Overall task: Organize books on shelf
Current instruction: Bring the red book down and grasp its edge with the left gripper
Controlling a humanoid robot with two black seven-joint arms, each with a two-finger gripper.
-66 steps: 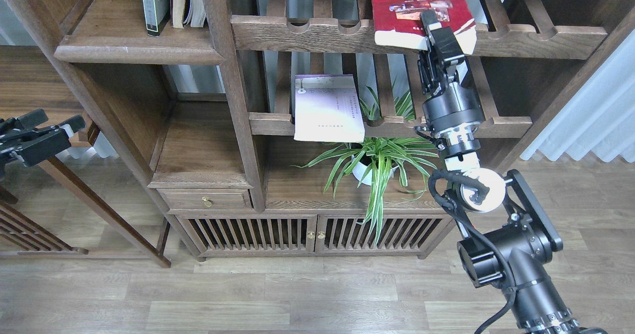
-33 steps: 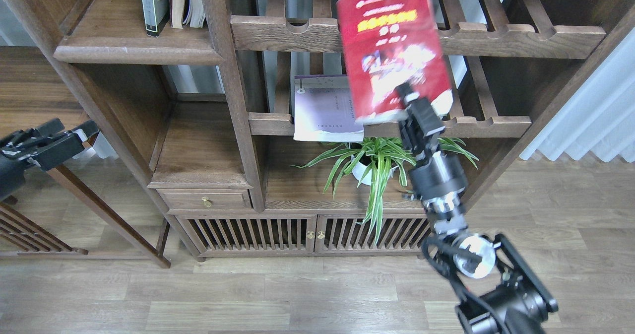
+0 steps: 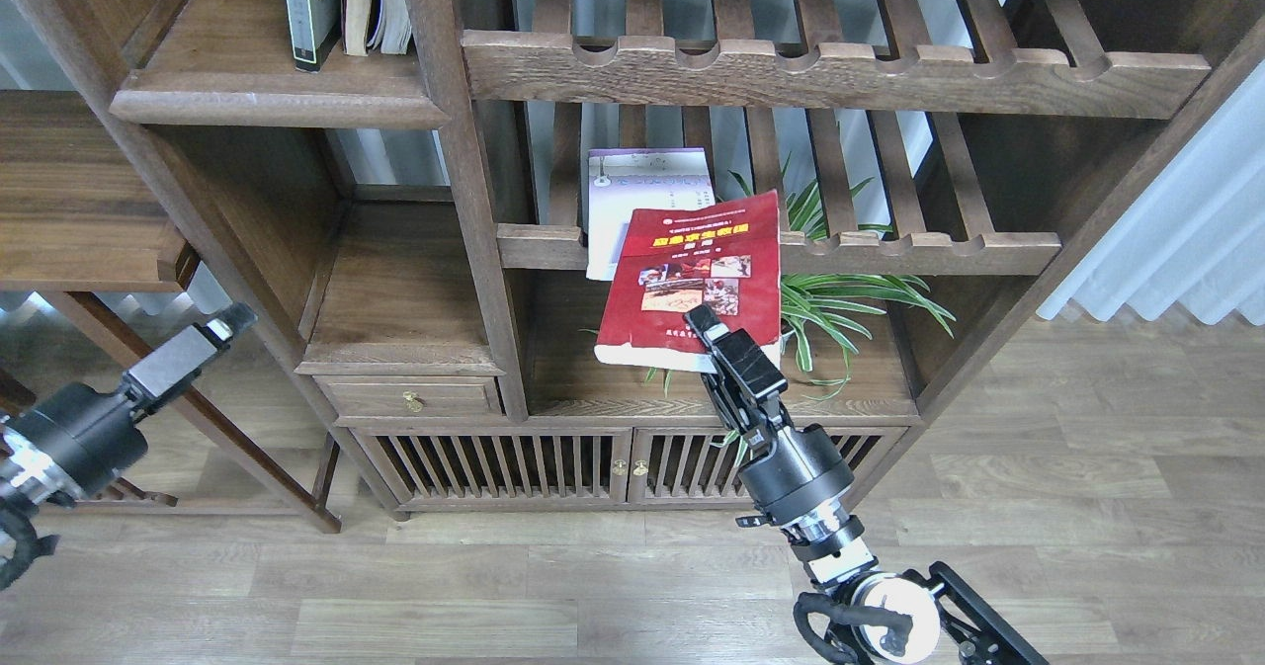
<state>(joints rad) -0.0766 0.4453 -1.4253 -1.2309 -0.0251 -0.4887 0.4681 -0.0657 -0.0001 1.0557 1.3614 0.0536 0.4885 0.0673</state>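
Holding the red book (image 3: pixel 692 285) by its lower edge, the right gripper (image 3: pixel 714 337) has its jaws clamped on the cover near the 6 o'clock side of the volume, and the book hangs in free air in front of the cabinet, cover facing the camera, tilted slightly with its top toward 12 o'clock. It overlaps the lower corner of the lavender-white book (image 3: pixel 642 196), which stands leaning on the lower slatted rack (image 3: pixel 919 245); whether the two touch cannot be told from this view. The potted plant (image 3: pixel 840 294) sits just behind and at 3 o'clock of the red book. The yellow-green book (image 3: pixel 306 3) stands upright on the shelf (image 3: pixel 267 102) at the 10 o'clock corner of the frame, with other pale volumes just beside it. The left gripper (image 3: pixel 212 334) is at 8 o'clock, well apart from all books, seen from the side; its jaw state cannot be determined and it carries nothing visible. Judged from this layout, the step in hand is the transfer of the red book toward the solid shelf, with the lavender-white book yet to be collected. The next move calls for carrying the red book across toward 9 o'clock, clearing the vertical post (image 3: pixel 464 201) between the slatted bay and the shelf bay, and setting it in the empty compartment above the drawer. The pinch on one edge of a thick paperback is likely to let it droop; slow motion is advised.
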